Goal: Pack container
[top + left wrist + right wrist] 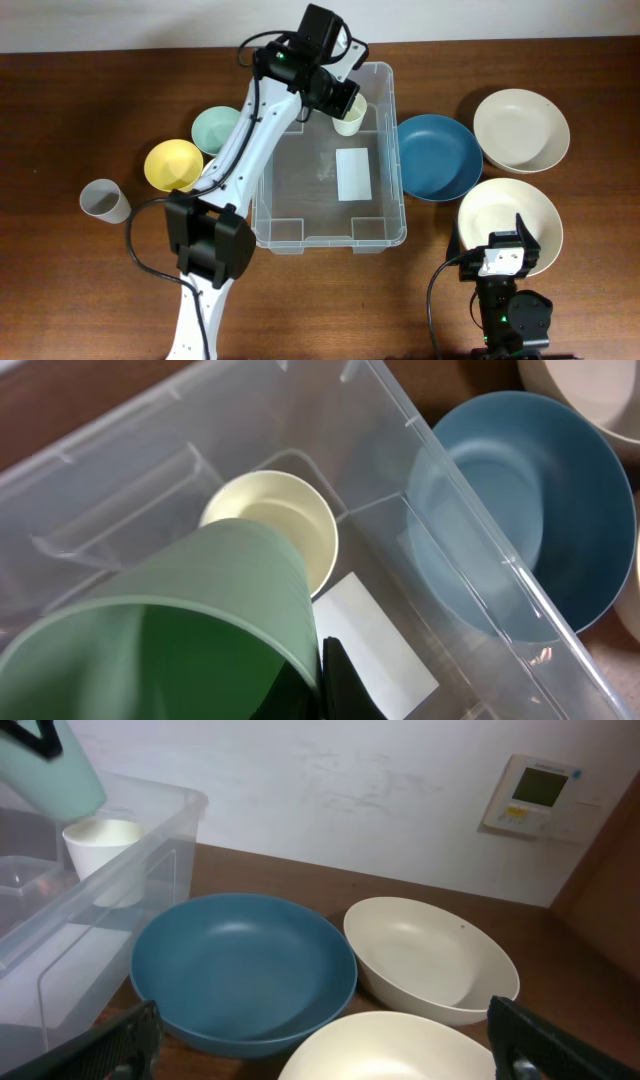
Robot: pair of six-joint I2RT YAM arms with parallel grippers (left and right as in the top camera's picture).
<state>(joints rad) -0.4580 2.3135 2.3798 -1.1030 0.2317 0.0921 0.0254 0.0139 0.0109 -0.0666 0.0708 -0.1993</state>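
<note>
A grey cup (105,200) stood at the left end of the table (60,300). To its right were a yellow bowl (173,165) and a pale green bowl (213,128), just beside one another. The left arm passed just to the right of them.

The container (290,215) lay at the middle of the table, its white label (354,173) flat on the base. The left gripper (340,100) hung over the container's far right corner, inside the line of the rim. It was closed on a green cup (170,630), which it carried tilted. One dark finger (345,685) showed on each side of the cup wall. The cup hid the rest, but the grip was almost fully closed on the thin cup wall.

A cream cup (275,525) stood upright on the container floor in that same corner, directly beneath the green cup. From the wrist view the green cup overlapped the cream cup's mouth. Whether the two touched could not be told.

A blue bowl (438,155) sat just outside the container's right wall. Further right was the far cream bowl (520,130), with the near cream bowl (500,210) in front of it.

The right gripper (505,255) was held well above the near edge of that bowl, well apart from the container. Its fingers (130,1040) were spread wide and it held nothing.
</note>
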